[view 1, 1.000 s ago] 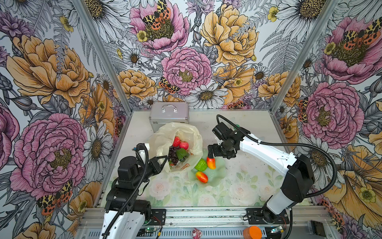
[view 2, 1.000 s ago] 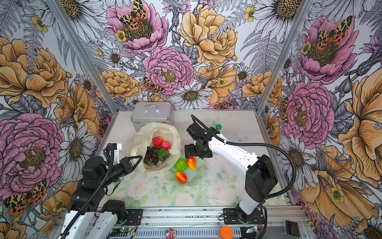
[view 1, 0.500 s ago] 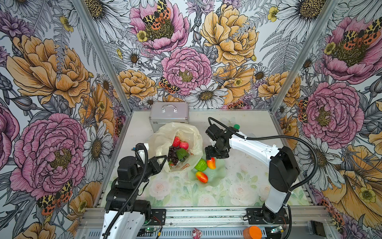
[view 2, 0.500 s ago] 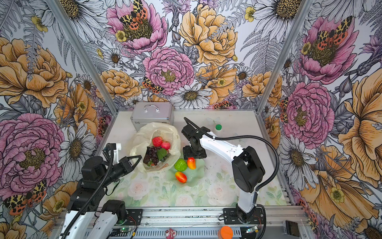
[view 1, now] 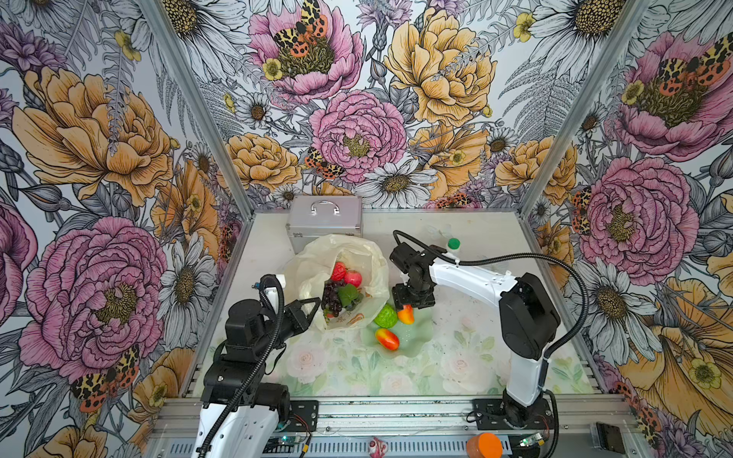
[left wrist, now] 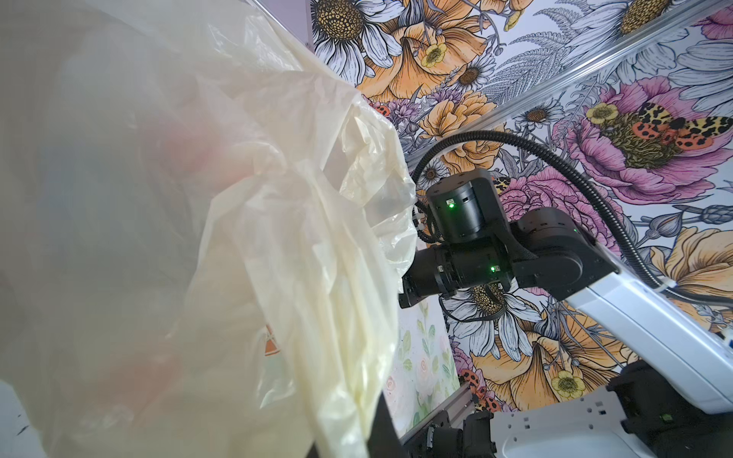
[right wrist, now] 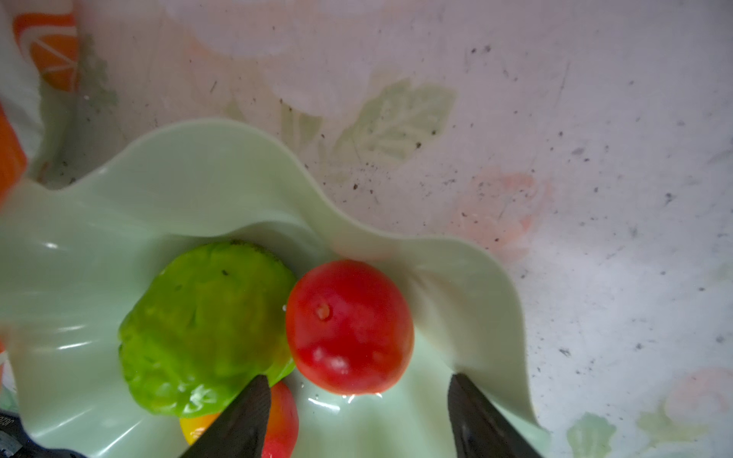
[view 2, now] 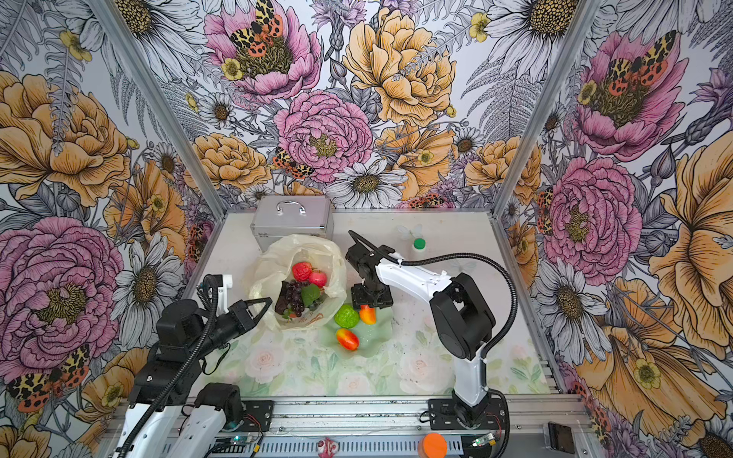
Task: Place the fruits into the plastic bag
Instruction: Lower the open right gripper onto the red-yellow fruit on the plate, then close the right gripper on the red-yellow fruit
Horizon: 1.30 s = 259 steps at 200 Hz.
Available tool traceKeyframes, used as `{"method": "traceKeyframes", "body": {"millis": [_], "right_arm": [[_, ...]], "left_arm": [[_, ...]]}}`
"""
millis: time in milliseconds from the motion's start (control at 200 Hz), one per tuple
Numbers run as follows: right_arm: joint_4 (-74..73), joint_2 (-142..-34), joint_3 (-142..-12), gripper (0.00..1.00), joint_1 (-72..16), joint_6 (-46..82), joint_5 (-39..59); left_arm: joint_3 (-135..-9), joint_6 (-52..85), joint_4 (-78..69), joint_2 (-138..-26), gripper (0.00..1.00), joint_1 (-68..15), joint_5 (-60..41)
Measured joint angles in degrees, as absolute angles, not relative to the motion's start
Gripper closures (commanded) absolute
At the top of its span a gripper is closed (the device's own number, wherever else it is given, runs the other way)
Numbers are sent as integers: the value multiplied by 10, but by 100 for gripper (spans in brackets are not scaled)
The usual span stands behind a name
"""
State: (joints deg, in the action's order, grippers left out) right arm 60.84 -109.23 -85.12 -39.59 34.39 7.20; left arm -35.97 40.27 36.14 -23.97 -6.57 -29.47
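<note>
While three fruits lie in the dish point(view 1: 418, 343), the others are seen inside the bag point(view 1: 371, 261): strawberry point(view 1: 338, 271), apple point(view 1: 353, 278), grapes point(view 1: 331, 295), plus a dark green piece that cannot be identified. The bag is set on the table point(view 1: 456, 368) with its mouth facing up, just in front of the case point(view 1: 324, 218), and its lower edge meets the dish rim. In the dish, a lime ball point(view 1: 386, 316) is touched by a mango point(view 1: 406, 314). A second mango point(view 1: 387, 339) is placed just beside them, toward the front.

The right gripper point(view 1: 409, 306) is held directly over the mango. In the right wrist view its fingers point(right wrist: 238, 420) are spread, with the mango point(right wrist: 349, 325) just beyond the tips and not gripped. One finger overlaps the lime ball point(right wrist: 206, 329) and second mango point(right wrist: 283, 412).

The left gripper point(view 1: 313, 303) is pressed together on the bag's near edge. The left wrist view is mostly filled by bag film point(left wrist: 198, 238).

A green-capped bottle point(view 1: 453, 244) is seen at the back, well apart from the dish.
</note>
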Motion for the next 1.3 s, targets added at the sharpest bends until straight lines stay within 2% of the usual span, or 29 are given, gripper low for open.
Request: {"method": "traceKeyframes", "body": {"millis": [210,816,981,1296], "right_arm": [[605,-1113,-855,36,-396,338,73],[586,-1152,-854,38,-405,338,74],[578,-1152,-853,52,-406,338,73],[571,-1127,-844,58,-406,335,60]], "left_arm": [[-360,403,361,-240,100,-66,-295],[-360,403,361,-240,100,-65,-295],[-360,403,361,-240,100,-65,-295],[-360,403,361,-240,100,-65,-295]]}}
